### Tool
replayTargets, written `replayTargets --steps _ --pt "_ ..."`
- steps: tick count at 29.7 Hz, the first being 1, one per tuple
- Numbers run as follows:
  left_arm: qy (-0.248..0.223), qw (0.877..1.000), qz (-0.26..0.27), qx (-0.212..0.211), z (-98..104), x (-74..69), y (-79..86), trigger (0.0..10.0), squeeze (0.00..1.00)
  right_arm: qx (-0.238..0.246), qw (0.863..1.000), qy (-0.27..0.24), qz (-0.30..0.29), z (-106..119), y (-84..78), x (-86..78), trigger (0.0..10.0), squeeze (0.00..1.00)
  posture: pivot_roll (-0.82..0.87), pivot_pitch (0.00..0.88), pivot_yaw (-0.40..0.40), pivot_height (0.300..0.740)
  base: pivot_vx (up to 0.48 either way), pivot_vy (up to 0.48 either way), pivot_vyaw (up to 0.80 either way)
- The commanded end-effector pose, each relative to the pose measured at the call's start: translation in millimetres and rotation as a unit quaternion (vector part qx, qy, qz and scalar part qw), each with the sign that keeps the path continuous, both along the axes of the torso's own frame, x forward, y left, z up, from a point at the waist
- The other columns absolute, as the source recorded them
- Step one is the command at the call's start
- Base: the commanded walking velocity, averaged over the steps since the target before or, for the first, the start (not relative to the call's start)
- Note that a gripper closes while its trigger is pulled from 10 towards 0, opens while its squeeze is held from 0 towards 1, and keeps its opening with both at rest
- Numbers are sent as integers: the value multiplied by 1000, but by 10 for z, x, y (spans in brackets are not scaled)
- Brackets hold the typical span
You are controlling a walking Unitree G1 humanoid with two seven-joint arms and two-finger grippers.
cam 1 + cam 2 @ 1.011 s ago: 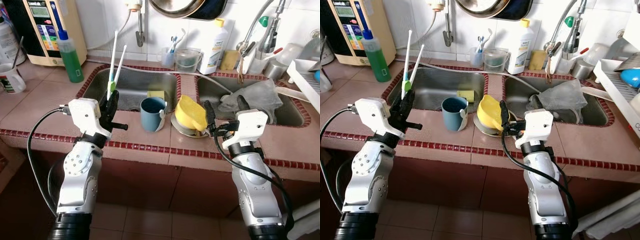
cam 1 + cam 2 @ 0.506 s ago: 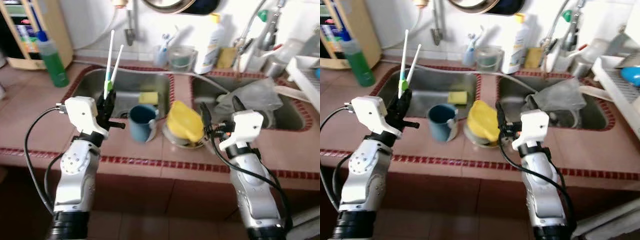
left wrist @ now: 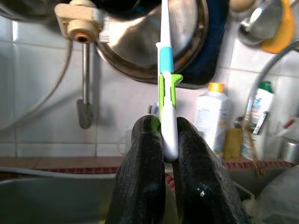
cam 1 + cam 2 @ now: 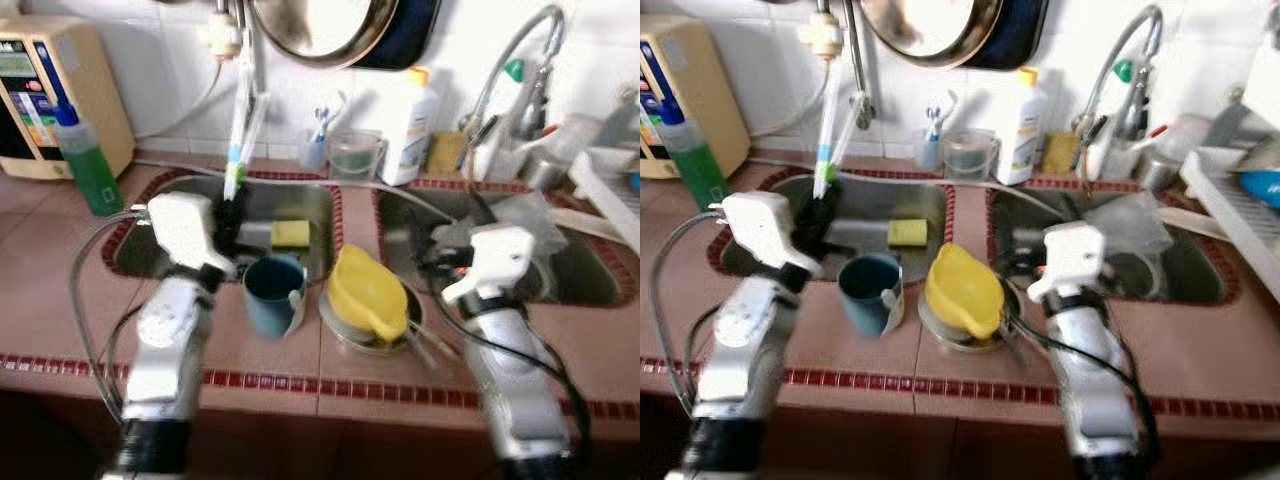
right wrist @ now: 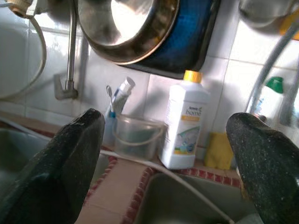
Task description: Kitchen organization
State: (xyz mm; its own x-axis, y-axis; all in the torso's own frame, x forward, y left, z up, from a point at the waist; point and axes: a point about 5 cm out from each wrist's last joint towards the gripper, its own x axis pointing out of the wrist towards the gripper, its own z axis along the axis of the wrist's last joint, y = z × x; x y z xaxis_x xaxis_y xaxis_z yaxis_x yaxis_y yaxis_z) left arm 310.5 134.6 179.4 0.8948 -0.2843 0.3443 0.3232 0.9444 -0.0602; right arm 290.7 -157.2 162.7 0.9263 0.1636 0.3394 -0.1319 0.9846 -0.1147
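the tiled counter (image 4: pixel 60 300) holds two sinks (image 4: pixel 300 200), a blue cup (image 4: pixel 272 293) and a yellow jug (image 4: pixel 368 294). above the left basin the left gripper (image 3: pixel 163 154) is clenched on joined training chopsticks, upright: light, stiff, slick plastic, best pinched low on the handles. the right gripper (image 5: pixel 163 154) is spread wide, holding nothing.
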Motion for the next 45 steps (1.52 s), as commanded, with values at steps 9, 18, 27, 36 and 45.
replayTargets --steps 9,18,27,36,45 --pt "9 1000 17 7 7 50 72 10000 0 1 1000 -2 15 61 45 -22 10000 0 -61 0 -20 740 196 0 0" --pt "22 999 9 46 20 133 136 10000 0 11 998 36 58 107 51 -104 10000 0 -76 0 -8 740 0 0 0" --pt "29 995 -9 96 31 209 191 10000 0 13 994 50 101 213 94 -228 10000 0 -100 19 11 740 0 0 0" --pt "39 988 -47 143 4 355 164 10000 0 -3 989 87 122 224 25 -461 10000 0 -164 63 52 740 0 0 0" --pt "46 979 -84 178 -54 480 77 10000 0 -3 979 115 167 295 52 -779 10000 0 -233 93 87 740 0 0 0"
